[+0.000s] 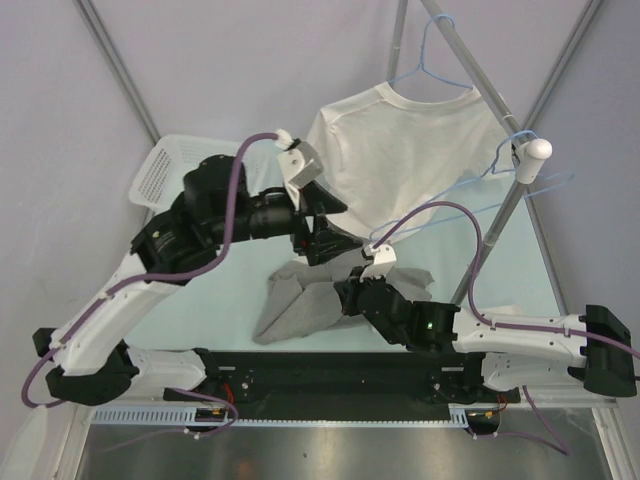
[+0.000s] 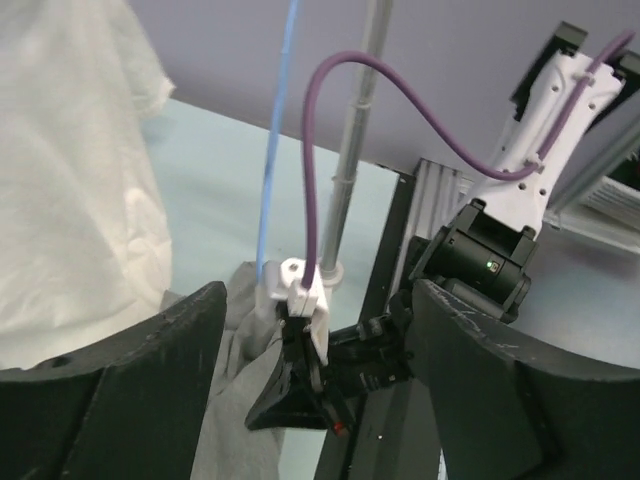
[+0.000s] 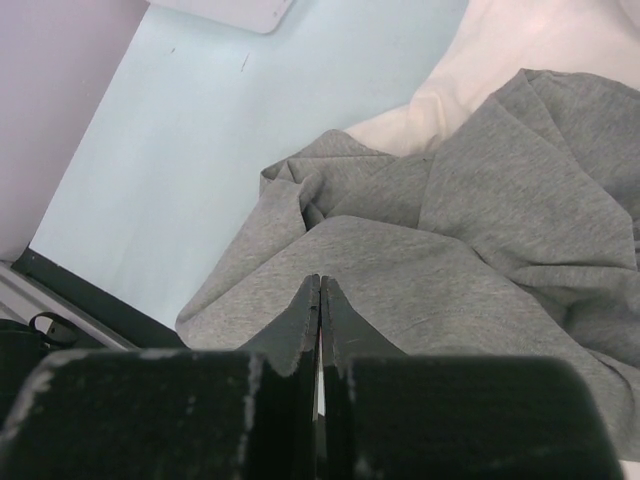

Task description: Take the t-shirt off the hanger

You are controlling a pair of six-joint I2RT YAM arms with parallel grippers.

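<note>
White t-shirt [image 1: 405,150] hung on the blue hanger [image 1: 430,70] at 1 o'clock. Left gripper [image 1: 328,226] stood wide open by its 7 o'clock hem; right gripper [image 3: 320,285] sat pressed together over grey garment [image 1: 295,305]. Risk: a one-sided pull could unhook the hanger.

Pale lilac walls [image 1: 220,60] enclose a light blue-green table [image 1: 235,310], with grey metal poles [image 1: 120,70] and a white basket [image 1: 160,170] at its far-left corner.
</note>
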